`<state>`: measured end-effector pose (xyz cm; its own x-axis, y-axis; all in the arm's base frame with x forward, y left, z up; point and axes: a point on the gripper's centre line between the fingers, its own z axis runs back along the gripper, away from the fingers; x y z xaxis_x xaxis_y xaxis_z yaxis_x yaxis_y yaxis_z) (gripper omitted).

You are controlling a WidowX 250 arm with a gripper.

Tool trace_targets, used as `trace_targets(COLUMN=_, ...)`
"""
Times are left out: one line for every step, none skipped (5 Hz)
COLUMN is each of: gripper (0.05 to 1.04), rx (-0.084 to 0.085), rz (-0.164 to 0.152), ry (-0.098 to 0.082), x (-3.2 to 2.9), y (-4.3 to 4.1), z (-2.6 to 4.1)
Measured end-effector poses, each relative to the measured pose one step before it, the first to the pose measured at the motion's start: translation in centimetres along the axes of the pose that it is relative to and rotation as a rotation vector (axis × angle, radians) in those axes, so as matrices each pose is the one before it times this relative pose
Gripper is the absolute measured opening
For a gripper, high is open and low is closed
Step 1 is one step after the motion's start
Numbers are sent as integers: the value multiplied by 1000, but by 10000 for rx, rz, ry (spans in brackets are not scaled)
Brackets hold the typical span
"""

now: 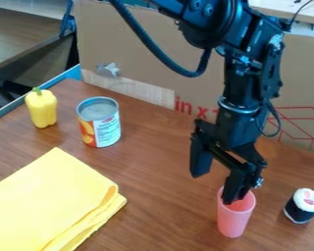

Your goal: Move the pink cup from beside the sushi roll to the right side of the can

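The black gripper [217, 180] hangs down right of centre, with its two fingers spread apart. One fingertip is at the mouth of an upright pink cup [234, 218], over its left part; whether it touches the cup I cannot tell. The other finger is further left, above the brown table, with nothing between the two. A sushi roll toy [303, 206], black below and white on top, stands right of the cup.
A folded yellow cloth [51, 201] covers the lower left of the table [161, 166]. Behind it stand an upright can [99, 123] and a yellow toy pepper [41, 108]. A cardboard panel [146, 59] borders the table's back.
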<state>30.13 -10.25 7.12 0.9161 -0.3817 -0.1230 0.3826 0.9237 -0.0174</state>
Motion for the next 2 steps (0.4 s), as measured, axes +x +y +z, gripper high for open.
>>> trace_targets(gripper=1001, rx=-163, rz=-62, ry=64, x=495, y=-209, z=-873)
trace_targets(gripper=961, rx=-100, rz=72, ry=7, x=232, y=-129, z=-464)
